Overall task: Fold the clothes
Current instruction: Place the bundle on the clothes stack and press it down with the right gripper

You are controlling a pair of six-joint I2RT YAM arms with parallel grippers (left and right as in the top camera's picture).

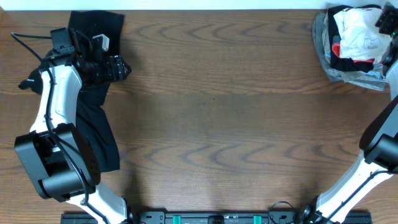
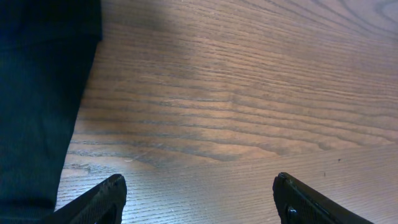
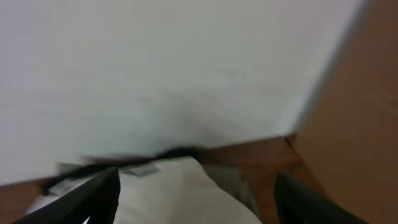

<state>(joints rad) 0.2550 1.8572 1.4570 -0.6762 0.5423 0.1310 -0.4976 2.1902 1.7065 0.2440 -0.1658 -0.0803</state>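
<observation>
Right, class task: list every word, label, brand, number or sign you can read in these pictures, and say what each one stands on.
No text can be read in any view.
Small white tag by the black garment: too small to read.
Faint grey marks on the white garment: too small to read.
Small label on the white cloth, right wrist view: blurred.
</observation>
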